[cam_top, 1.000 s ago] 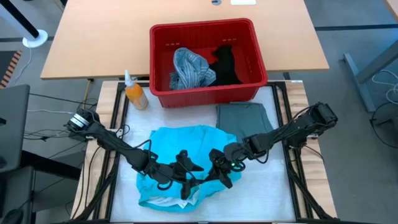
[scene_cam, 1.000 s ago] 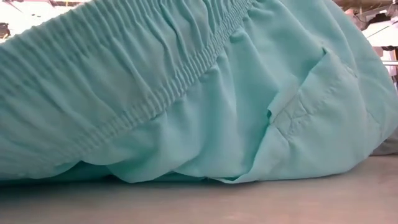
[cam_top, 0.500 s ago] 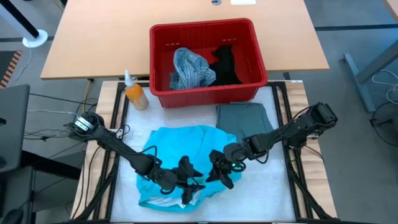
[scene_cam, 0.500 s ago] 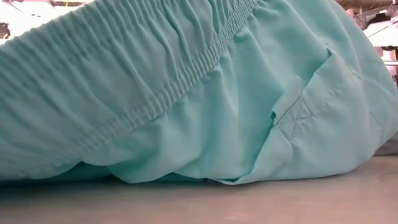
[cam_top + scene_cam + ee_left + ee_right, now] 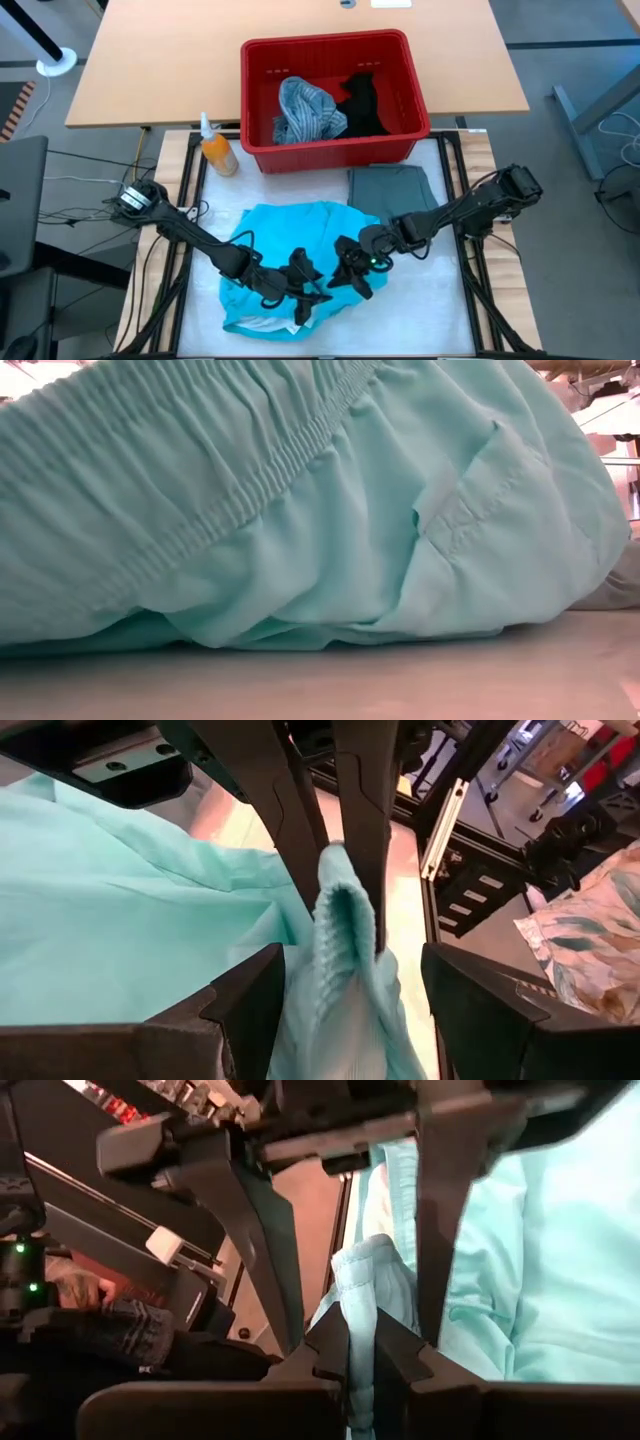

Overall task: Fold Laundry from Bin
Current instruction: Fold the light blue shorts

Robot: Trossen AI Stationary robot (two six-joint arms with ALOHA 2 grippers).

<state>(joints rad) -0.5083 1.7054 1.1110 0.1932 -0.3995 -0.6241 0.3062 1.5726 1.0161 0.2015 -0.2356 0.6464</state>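
The bright turquoise garment (image 5: pixel 290 240) lies spread on the near half of the table and fills the low view (image 5: pixel 300 510), its lower folds resting on the tabletop. My right gripper (image 5: pixel 346 278) is shut on a bunched bit of its ribbed band (image 5: pixel 340 910). My left gripper (image 5: pixel 306 292) faces it from the left, open, one finger (image 5: pixel 250 1230) on each side of that same bunch, not plainly touching it. The red bin (image 5: pixel 400 60) stands at the far side with the striped shirt (image 5: pixel 300 108) and a black garment (image 5: pixel 362 100) inside. My right gripper pinches a raised fold of the turquoise garment's ribbed band (image 5: pixel 366 1280) between its two fingers (image 5: pixel 330 1342). It comes slanting down from the table's right. The pinched fold stands up off the table, while the garment's remaining cloth lies slack around it.
A folded grey-green garment (image 5: pixel 393 190) lies flat at the right, just near of the bin. An orange spray bottle (image 5: pixel 216 150) stands left of the bin. Black frame rails (image 5: pixel 470 250) run along both side edges of the table.
My left gripper has sunk a little and eased toward the fold that my right gripper holds. In the low view the turquoise cloth has risen slightly and its stitched pocket corner has drifted left.
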